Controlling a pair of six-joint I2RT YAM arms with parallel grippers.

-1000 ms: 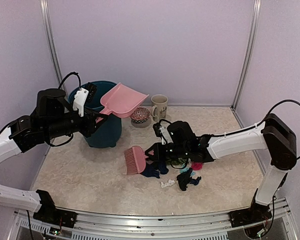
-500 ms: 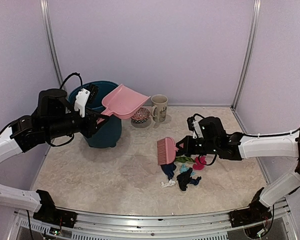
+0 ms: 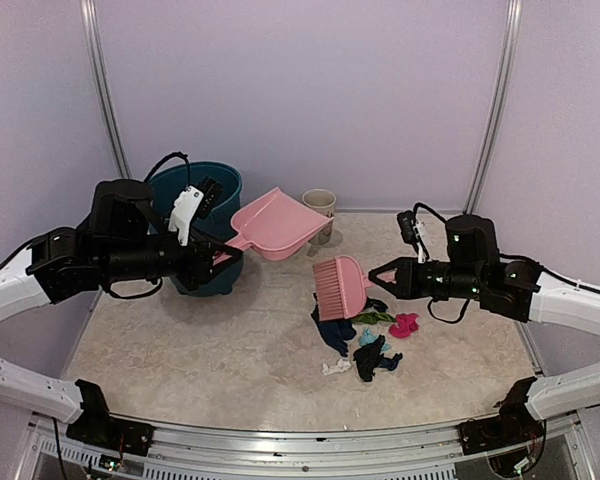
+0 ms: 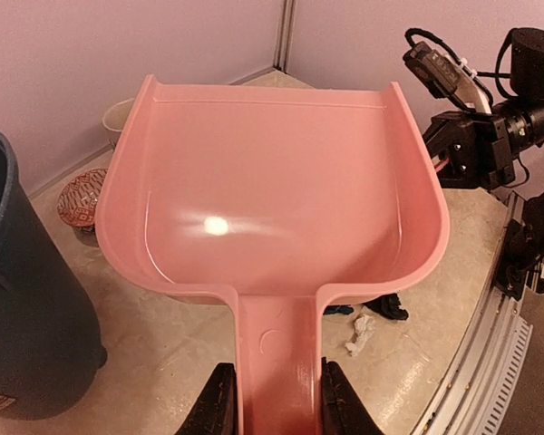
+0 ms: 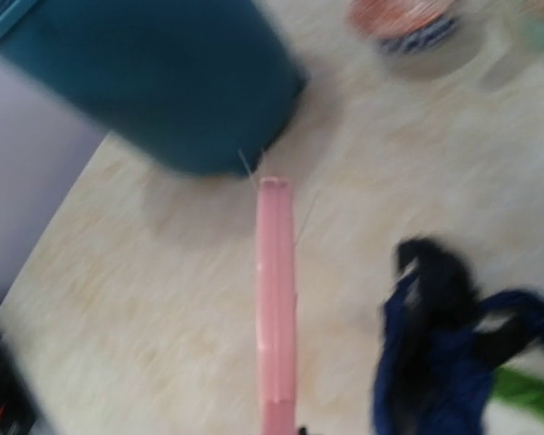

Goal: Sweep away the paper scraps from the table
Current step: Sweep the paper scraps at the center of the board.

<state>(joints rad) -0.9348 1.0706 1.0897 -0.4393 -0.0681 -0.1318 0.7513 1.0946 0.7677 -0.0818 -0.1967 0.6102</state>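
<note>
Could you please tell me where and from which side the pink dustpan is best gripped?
Grip the dustpan by its narrow flat handle, coming from the rear, opposite the scoop. The scoop is too wide for two fingers, while the handle fits between them: the left end effector is shut on it, a finger on each edge.
</note>
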